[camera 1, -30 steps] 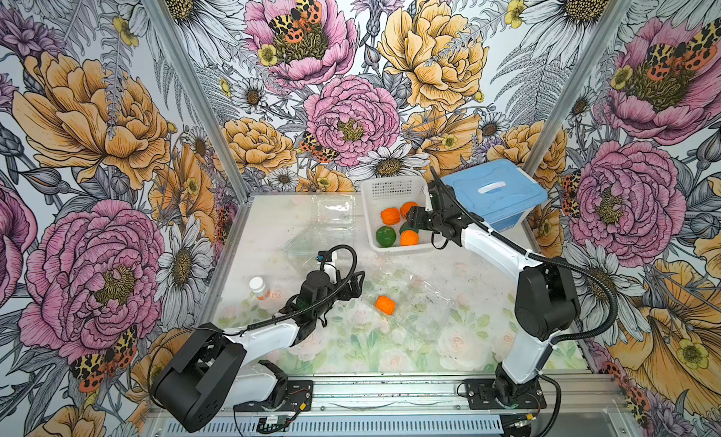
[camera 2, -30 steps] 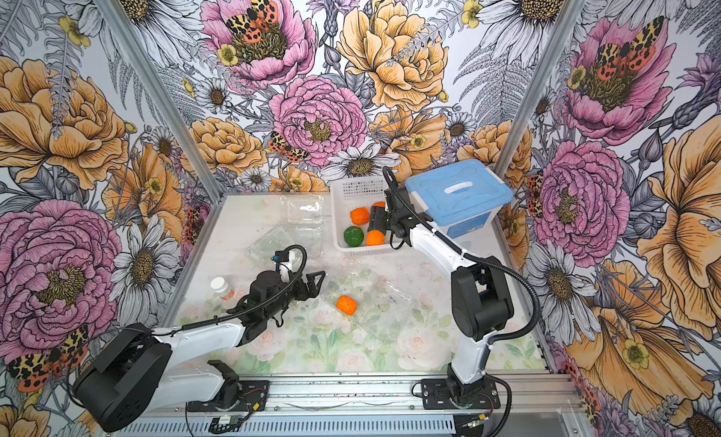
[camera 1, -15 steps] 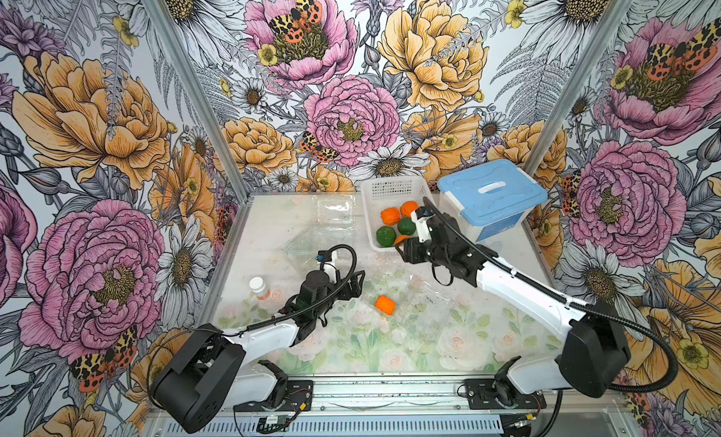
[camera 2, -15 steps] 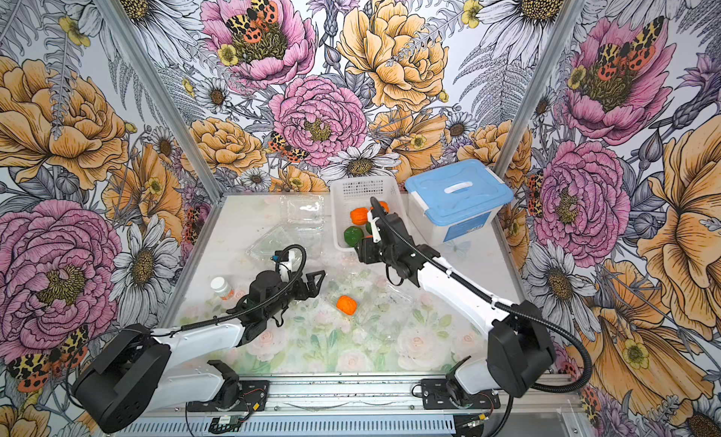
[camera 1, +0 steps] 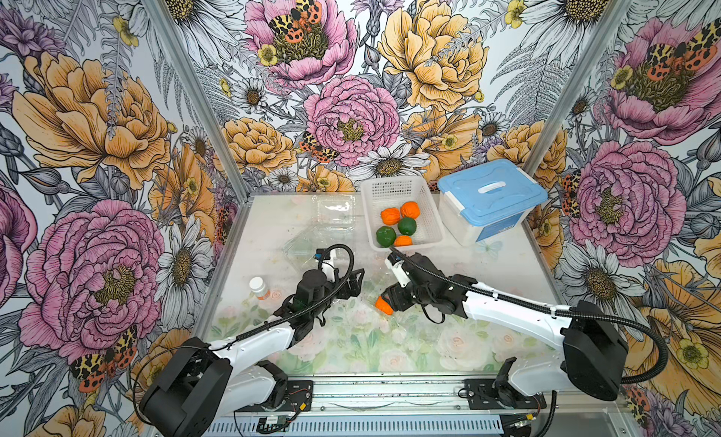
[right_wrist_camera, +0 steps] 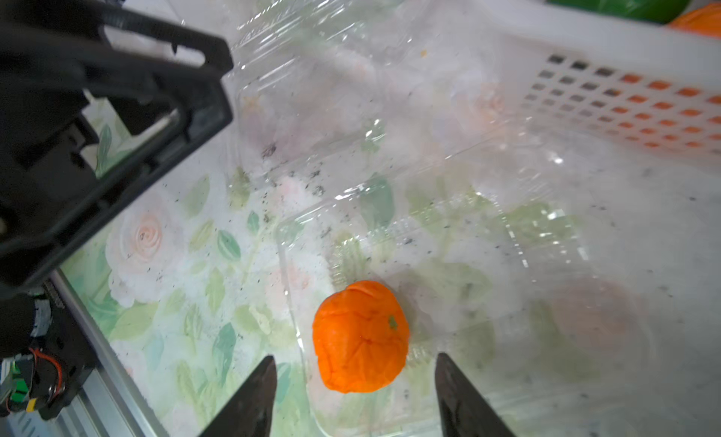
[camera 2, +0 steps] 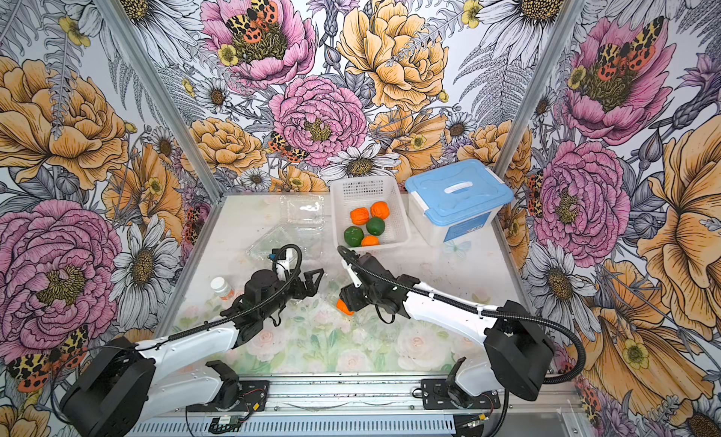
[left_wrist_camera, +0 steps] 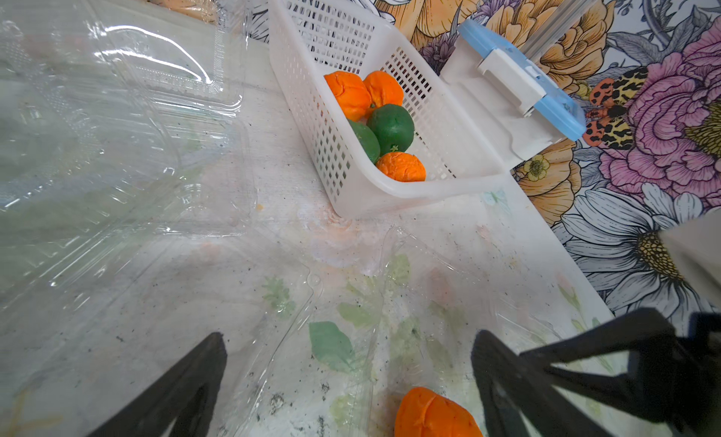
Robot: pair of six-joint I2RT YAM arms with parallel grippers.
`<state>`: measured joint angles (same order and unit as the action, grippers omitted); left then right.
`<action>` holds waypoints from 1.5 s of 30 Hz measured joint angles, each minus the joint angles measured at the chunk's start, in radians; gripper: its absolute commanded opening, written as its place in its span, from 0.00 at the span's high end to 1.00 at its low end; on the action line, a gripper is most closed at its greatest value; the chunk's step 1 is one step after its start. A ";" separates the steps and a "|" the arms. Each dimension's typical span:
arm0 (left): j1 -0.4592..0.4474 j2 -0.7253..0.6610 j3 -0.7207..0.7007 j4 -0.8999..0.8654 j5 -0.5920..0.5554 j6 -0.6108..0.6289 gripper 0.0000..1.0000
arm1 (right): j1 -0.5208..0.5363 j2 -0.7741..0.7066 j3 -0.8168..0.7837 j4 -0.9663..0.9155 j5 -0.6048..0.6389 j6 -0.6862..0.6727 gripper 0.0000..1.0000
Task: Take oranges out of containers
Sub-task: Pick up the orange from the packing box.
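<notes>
Floral-printed tabletop (camera 1: 351, 349) fills the booth floor, with flower wallpaper (camera 1: 351, 115) on three sides. Nearest, the right gripper (right_wrist_camera: 354, 357) stands with its jaws apart, hovering above and short of one orange (right_wrist_camera: 361, 337). It grips nothing. That orange sits in an open clear clamshell (right_wrist_camera: 487, 228) spread ahead of this gripper. Facing it, just beside, the left gripper (left_wrist_camera: 348, 335) hovers with its jaws spread wide, holding nothing. A small white-capped bottle (camera 1: 258, 287) stands off its left side. Just beyond the left gripper lies a second clamshell (camera 1: 308, 243), and a third clamshell (camera 1: 335, 210) lies farther on. Ahead of the right gripper, the white basket (camera 1: 390, 189) holds three orange fruits (camera 1: 390, 216) and two green ones (camera 1: 407, 225). Farthest stands the blue-lidded tub (camera 1: 491, 193).
</notes>
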<state>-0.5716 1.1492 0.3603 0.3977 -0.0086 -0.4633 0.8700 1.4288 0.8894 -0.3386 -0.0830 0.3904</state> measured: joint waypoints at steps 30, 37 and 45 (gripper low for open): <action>0.000 0.024 0.000 -0.009 -0.022 -0.001 0.01 | 0.027 0.208 0.075 -0.022 0.081 0.012 0.42; 0.000 0.032 0.000 -0.008 -0.022 -0.001 0.01 | 0.027 0.242 0.076 -0.027 0.108 0.014 0.48; 0.000 0.045 0.000 -0.008 -0.022 -0.001 0.01 | 0.020 0.247 0.088 -0.032 0.129 0.037 0.57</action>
<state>-0.5716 1.1938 0.3603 0.3897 -0.0307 -0.4641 0.8898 1.6756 0.9771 -0.3702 0.0463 0.4271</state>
